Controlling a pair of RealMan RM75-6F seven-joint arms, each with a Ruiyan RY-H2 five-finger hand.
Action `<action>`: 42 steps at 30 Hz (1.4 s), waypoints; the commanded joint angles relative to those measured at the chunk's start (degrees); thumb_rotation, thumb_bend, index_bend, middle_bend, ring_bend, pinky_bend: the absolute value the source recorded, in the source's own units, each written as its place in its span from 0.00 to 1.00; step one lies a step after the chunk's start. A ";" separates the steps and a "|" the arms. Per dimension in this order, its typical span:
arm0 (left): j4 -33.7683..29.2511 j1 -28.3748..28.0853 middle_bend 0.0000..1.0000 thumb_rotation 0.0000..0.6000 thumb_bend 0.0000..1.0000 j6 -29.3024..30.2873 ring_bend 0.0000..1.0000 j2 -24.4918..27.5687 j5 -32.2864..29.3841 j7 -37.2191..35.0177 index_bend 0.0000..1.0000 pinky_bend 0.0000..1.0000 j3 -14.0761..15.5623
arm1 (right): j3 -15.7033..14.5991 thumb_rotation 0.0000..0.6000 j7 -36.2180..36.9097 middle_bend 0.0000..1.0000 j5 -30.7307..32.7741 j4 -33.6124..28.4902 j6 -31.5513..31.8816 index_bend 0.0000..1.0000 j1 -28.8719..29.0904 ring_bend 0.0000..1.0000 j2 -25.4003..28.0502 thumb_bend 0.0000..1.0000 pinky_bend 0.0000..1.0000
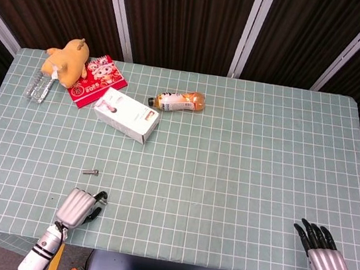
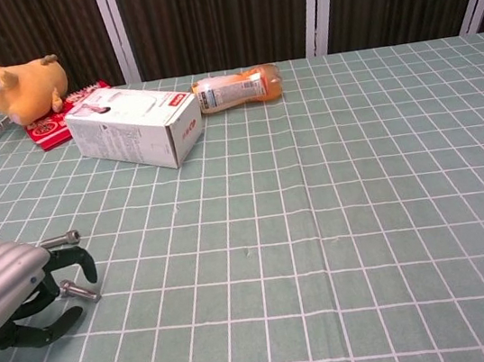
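My left hand [image 1: 77, 205] [image 2: 8, 293] is down at the near left of the green checked table [image 1: 248, 171]. Its dark fingers arch over a small steel bolt [image 2: 80, 292], which lies flat on the cloth between fingers and thumb; the head view shows only an end of that bolt at the fingertips. A second bolt [image 1: 91, 171] [image 2: 59, 239] lies just beyond the hand. My right hand [image 1: 322, 261] hovers at the near right edge with fingers spread and nothing in it; the chest view does not show it.
At the back left lie a white box [image 1: 126, 114] [image 2: 132, 126], an orange drink bottle [image 1: 179, 101] [image 2: 237, 88], an orange plush toy [image 1: 66, 60] [image 2: 18, 85], a red packet [image 1: 97, 78] and a clear plastic bottle [image 1: 39, 85].
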 commanded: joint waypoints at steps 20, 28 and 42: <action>3.60 -1.45 1.00 1.00 0.38 -0.11 1.00 -2.49 -1.61 -0.25 0.50 1.00 0.76 | 0.16 1.00 0.10 0.00 0.79 -0.35 -0.16 0.00 0.18 0.00 0.26 0.16 0.00; 4.16 -1.92 1.00 1.00 0.39 0.38 1.00 -3.02 -1.67 -1.08 0.54 1.00 0.85 | 0.21 1.00 0.43 0.00 0.76 -0.27 -0.06 0.00 0.22 0.00 0.33 0.16 0.00; 2.48 -1.85 1.00 1.00 0.39 4.71 1.00 -1.60 -1.02 -9.96 0.57 1.00 0.41 | 0.36 1.00 -0.20 0.00 1.31 -0.06 -0.50 0.00 0.40 0.00 -0.12 0.16 0.00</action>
